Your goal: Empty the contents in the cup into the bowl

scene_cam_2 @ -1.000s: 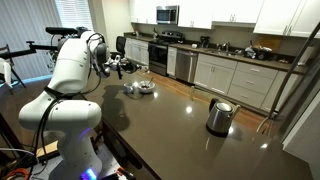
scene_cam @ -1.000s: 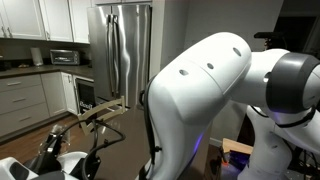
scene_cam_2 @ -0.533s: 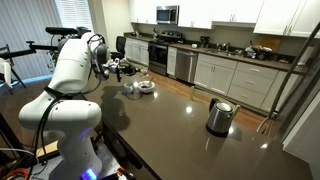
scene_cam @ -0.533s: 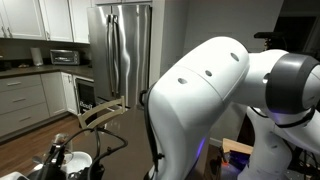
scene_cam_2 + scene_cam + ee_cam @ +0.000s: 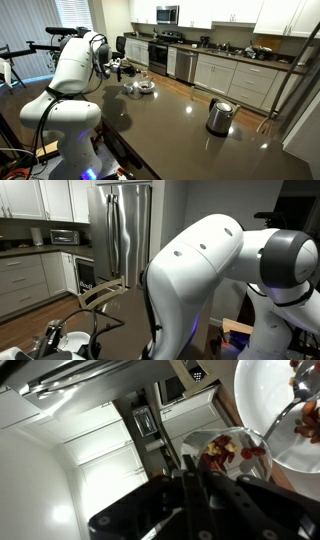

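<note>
In the wrist view my gripper is shut on the cup, a small clear glass held tilted beyond the fingertips. The contents, reddish-brown bits with some pale ones, lie inside the glass. The white bowl fills the upper right, right next to the glass, with a grey metal utensil and a few red bits in it. In an exterior view the gripper hovers just beside the bowl on the dark counter. In an exterior view the gripper and bowl show at the bottom left.
A steel kettle stands on the dark countertop, far from the bowl. My white arm blocks much of that view. A steel fridge and kitchen cabinets stand behind.
The gripper with the glass has shifted slightly and sunk a little beside the bowl. Bowl and kettle have not moved.
</note>
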`<state>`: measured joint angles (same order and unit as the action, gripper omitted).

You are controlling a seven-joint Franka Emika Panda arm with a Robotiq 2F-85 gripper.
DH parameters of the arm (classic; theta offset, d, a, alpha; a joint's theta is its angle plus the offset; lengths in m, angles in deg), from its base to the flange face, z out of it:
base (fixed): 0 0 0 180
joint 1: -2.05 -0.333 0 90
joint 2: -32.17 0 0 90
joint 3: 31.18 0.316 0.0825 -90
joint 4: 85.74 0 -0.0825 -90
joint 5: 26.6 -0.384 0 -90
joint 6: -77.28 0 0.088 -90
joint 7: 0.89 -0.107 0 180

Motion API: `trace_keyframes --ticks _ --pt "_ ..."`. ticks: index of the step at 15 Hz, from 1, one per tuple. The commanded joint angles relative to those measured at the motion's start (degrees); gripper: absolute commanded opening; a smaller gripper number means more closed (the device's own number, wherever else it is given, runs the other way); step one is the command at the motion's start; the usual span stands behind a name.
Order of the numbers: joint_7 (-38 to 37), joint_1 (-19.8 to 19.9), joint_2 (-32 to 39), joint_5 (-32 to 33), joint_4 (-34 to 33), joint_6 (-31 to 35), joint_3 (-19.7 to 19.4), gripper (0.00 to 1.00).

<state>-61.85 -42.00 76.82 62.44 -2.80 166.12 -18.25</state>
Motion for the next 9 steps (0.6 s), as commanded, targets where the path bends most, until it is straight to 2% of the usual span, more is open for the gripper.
trace_keyframes --ticks 1,9 --pt "0.64 -0.86 -1.74 0.81 1.2 -3.16 -0.5 0.03" --pt "0.37 -3.72 -1.0 4.46 0.86 -10.89 -1.47 0.03"
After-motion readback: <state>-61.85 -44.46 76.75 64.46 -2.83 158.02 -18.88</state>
